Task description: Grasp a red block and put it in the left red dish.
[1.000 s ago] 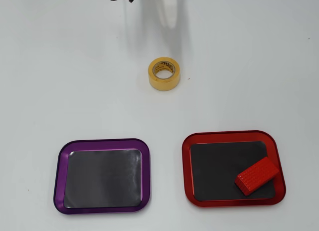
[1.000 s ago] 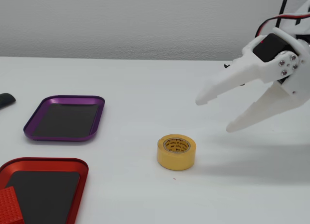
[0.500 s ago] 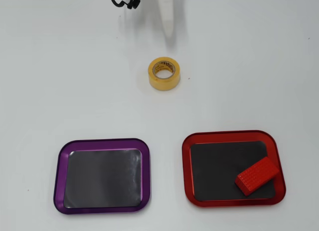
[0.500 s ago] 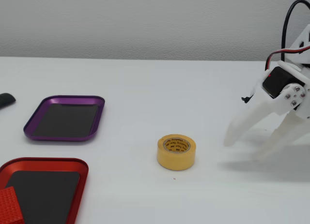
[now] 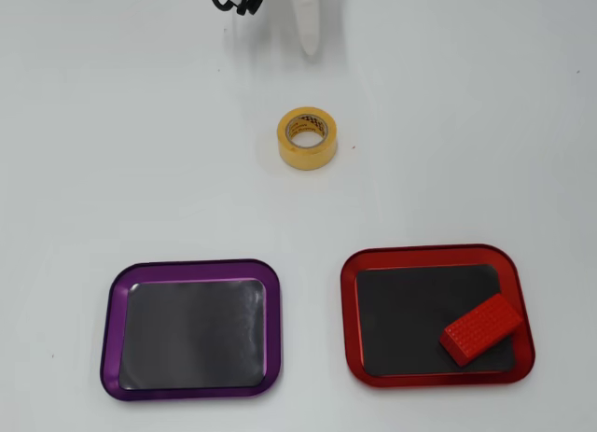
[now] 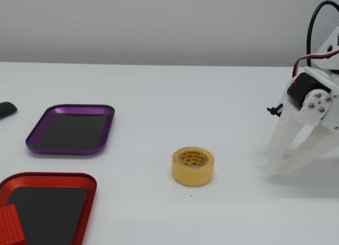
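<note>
- The small textured red block (image 5: 481, 328) is lying inside the glossy red-rimmed dish (image 5: 351, 313), at its lower right corner in the overhead view.
- The white two-finger gripper (image 6: 279, 168) is pointing down at the table, slightly parted, holding nothing, beside the yellow tape roll (image 6: 193, 166).

We see the red block (image 5: 481, 328) lying askew inside the red dish (image 5: 352, 313), at its lower-right corner.

White arm sits at the right edge of the fixed view, gripper (image 6: 279, 168) pointing down, fingertips close to the table, both fingers nearly together, a narrow gap between.
</note>
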Robot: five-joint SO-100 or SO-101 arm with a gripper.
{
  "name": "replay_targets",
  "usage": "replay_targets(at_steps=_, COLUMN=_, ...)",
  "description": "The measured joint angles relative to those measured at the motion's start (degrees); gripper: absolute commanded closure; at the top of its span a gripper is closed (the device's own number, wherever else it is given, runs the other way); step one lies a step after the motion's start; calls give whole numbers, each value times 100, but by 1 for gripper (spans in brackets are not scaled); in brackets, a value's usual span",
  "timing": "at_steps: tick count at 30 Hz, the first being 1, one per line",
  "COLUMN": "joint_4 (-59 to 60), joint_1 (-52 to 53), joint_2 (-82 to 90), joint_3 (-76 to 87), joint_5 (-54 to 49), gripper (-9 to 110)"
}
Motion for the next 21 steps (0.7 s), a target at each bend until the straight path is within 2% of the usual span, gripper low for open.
replay_targets(at_steps=21, joint_4=0, joint_1=18, joint_2=0, joint_3=62, joint_5=0, gripper=102)
